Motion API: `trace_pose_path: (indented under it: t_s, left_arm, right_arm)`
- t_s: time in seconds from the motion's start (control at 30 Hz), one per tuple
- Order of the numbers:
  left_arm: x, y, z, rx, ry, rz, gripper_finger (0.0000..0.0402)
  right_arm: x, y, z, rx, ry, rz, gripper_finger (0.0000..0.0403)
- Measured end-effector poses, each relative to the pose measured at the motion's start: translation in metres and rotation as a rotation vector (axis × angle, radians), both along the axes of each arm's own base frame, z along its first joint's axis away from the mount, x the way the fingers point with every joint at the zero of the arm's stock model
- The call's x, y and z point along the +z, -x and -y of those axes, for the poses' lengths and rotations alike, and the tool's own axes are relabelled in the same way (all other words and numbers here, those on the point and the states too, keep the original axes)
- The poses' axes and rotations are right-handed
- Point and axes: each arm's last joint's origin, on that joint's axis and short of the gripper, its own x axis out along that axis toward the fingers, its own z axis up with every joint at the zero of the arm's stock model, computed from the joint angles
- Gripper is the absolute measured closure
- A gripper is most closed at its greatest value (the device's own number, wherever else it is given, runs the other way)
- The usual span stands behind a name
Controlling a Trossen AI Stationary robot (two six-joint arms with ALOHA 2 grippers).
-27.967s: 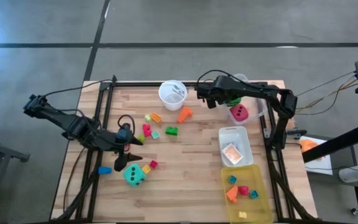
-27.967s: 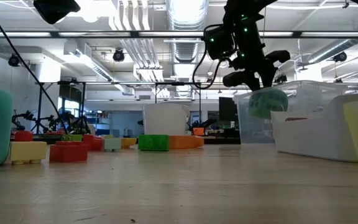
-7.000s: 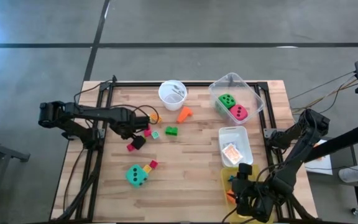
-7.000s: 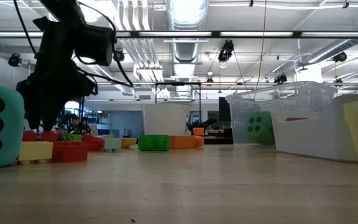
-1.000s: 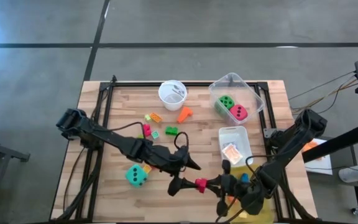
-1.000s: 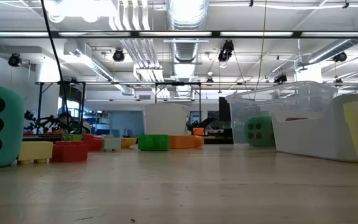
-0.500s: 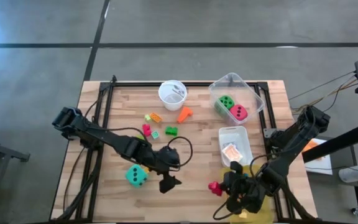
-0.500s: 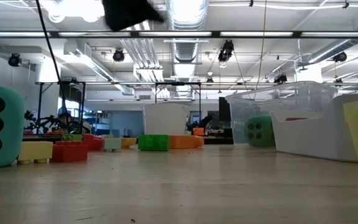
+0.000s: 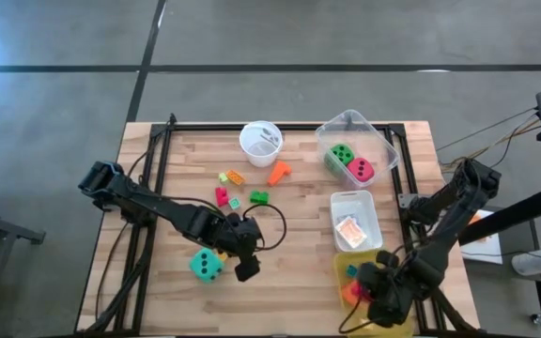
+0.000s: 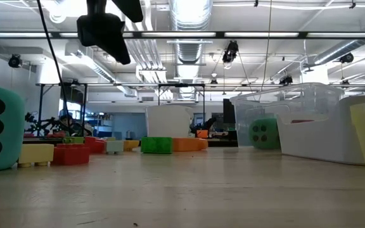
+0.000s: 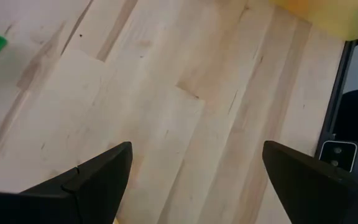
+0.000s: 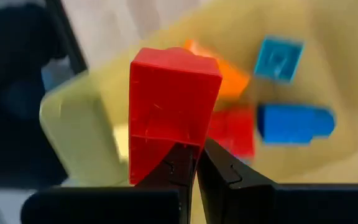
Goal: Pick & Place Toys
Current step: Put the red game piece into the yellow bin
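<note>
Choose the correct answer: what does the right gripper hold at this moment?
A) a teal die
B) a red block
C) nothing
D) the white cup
B: in the right wrist view the right gripper is shut on a red block, above the yellow bin with other blocks in it.

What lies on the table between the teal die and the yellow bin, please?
In the high view, a yellow and a red block, partly hidden by the open left gripper, lie just beside the teal die; from there to the yellow bin the wood is bare.

White cup (image 9: 261, 143) — clear bin (image 9: 383, 150), white bin (image 9: 368, 208), yellow bin (image 9: 393, 272) — wooden table (image 9: 289, 235).
</note>
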Motion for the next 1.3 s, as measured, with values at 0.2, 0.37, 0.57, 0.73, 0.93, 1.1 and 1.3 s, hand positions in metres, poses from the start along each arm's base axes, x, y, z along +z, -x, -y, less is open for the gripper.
trace_pose_path:
  t_s: [0.2, 0.37, 0.57, 0.73, 0.93, 1.1, 1.3]
  left_arm:
    - [0.0, 0.0, 0.0, -0.002, -0.002, -0.002, 0.0035]
    - [0.0, 0.0, -0.001, -0.001, -0.003, -0.004, 0.0035]
    - [0.0, 0.0, -0.001, -0.001, -0.004, -0.007, 0.0035]
    - [-0.001, 0.001, -0.001, 0.005, -0.006, -0.018, 0.0035]
    - [-0.003, 0.004, -0.003, 0.051, 0.002, -0.059, 0.0035]
    - [-0.003, 0.005, -0.003, 0.053, -0.004, -0.065, 0.0035]
    - [-0.003, 0.005, -0.003, 0.053, -0.004, -0.065, 0.0035]
  right_arm:
    - [0.0, 0.014, -0.01, 0.054, -0.075, -0.109, 0.0395]
    - [-0.004, 0.016, -0.013, 0.092, -0.077, -0.14, 0.0395]
    - [-0.017, 0.013, -0.017, 0.109, -0.043, -0.199, 0.0395]
    - [-0.028, 0.01, -0.022, 0.094, -0.016, -0.22, 0.0395]
    - [-0.051, 0.004, -0.033, 0.128, 0.002, -0.262, 0.0395]
    - [-0.064, 0.002, -0.037, 0.141, 0.028, -0.293, 0.0395]
    - [-0.072, -0.001, -0.04, 0.152, 0.03, -0.293, 0.0395]
